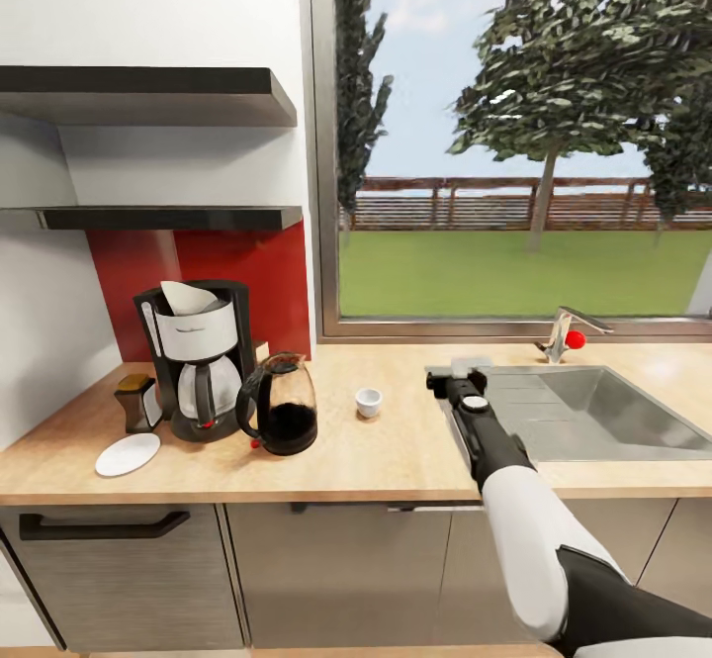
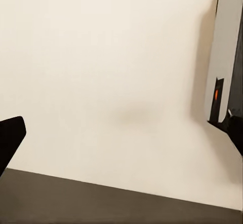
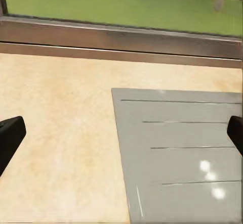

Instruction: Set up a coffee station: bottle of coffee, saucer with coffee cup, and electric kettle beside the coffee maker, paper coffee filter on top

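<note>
Now, writing first: the coffee maker point(image 1: 198, 361) has a small dark mark on its white front panel, too blurred to read. No other label legible.

Coffee maker stands on the countertop point(image 1: 396, 450), against the red backsplash point(image 1: 237, 277) and under two dark shelves point(image 1: 148, 94). Paper filter point(image 1: 188, 297) sits in its top, white and cone-shaped. Bottle point(image 1: 136, 403), brown lid, touches or nearly touches the maker on the wall side. Saucer point(image 1: 128, 454) lies flat in front of the bottle, near the counter edge, bare. Kettle point(image 1: 281, 405), glass with dark liquid, stands just beside the maker on the window side. Cup point(image 1: 369, 402), small and white, sits alone on the wood beyond the kettle, well apart from the saucer.

My right gripper point(image 1: 456, 379) hangs over the far left corner of the sink point(image 1: 633, 411) drainboard, near the cup but apart from it, on the side away from the maker. In the right wrist view my fingers point(image 3: 10, 135) are spread wide, nothing between them; ribbed drainboard point(image 3: 177, 148) and wood lie below, window sill point(image 3: 121, 37) ahead.

My left gripper point(image 2: 121, 133), seen in the left wrist view, is also spread wide and empty, facing a pale wall point(image 2: 101, 72).

Tap point(image 1: 564, 333) with a red knob stands behind the sink.
</note>
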Available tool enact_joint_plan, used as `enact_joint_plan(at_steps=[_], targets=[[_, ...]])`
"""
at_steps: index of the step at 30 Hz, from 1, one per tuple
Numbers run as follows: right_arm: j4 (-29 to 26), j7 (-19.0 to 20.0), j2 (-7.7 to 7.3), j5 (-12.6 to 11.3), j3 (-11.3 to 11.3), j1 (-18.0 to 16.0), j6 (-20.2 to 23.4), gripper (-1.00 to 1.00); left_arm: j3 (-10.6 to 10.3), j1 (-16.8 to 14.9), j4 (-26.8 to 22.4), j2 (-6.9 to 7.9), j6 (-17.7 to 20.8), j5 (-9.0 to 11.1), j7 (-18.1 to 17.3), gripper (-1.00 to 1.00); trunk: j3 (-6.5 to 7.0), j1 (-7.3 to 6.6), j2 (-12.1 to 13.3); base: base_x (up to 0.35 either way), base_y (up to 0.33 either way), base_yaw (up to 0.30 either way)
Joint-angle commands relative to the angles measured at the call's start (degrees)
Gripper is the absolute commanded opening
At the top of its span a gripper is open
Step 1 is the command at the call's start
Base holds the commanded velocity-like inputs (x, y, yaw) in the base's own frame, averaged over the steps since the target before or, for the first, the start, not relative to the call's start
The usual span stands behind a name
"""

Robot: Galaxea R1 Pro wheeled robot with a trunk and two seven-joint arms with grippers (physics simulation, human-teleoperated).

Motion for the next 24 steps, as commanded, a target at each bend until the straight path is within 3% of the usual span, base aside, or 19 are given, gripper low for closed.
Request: enact_joint_plan(at_steps=[1, 6, 24], targets=[[-0.1, 0.0, 0.07, 0.5, -0.3, -0.9, 2.5, 1.00, 0.5, 0.1, 0.1, 0.01, 0.2, -0.6, 0.2, 1.00, -0.08, 0.03, -0.1, 0.000, 0.000, 0.000], [-0.1, 0.0, 0.07, 0.5, -0.3, -2.7, 9.2, 1.00, 0.5, 0.4, 0.1, -0.07, 3.5, -0.5, 0.3, 1.00, -0.08, 0.03, -0.1, 0.019, 0.000, 0.000], [1.9, 0.2, 0.07, 0.5, -0.3, -2.8, 9.8, 1.00, 0.9, 0.4, -0.1, -0.42, 4.1, -0.4, 0.6, 1.00, -0.08, 0.03, -0.1, 0.283, 0.159, 0.000]])
